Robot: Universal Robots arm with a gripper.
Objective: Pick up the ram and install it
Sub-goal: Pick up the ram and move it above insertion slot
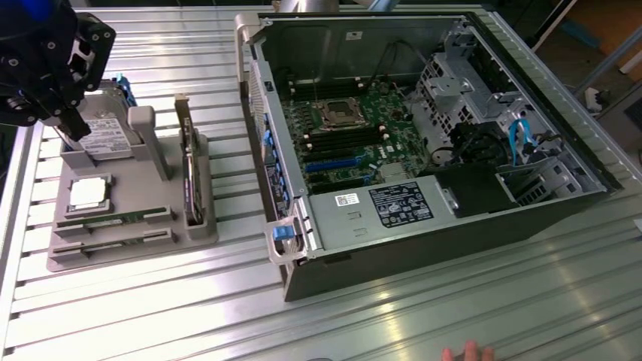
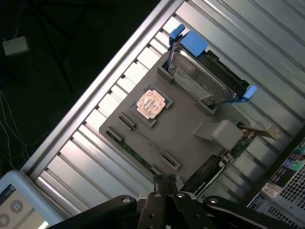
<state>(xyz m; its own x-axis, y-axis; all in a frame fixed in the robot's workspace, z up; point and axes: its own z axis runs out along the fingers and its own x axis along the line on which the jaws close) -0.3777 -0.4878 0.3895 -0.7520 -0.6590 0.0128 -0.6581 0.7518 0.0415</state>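
Two long green ram sticks lie in slots at the near end of a grey holder tray (image 1: 150, 197), one (image 1: 105, 220) just behind the other (image 1: 105, 242). In the wrist view a ram stick (image 2: 143, 139) runs as a thin strip across the tray (image 2: 190, 114). My black gripper (image 1: 72, 129) hangs high over the tray, well away from the hard drive (image 1: 105, 137) and apart from the ram. Its fingers (image 2: 164, 183) are shut with nothing between them.
The tray also carries a square silver processor chip (image 1: 89, 192) and an upright expansion card (image 1: 191, 180). An open computer case (image 1: 422, 135) with its motherboard (image 1: 346, 135) fills the exterior view's right. A person's fingertips (image 1: 467, 352) rest at the table's near edge.
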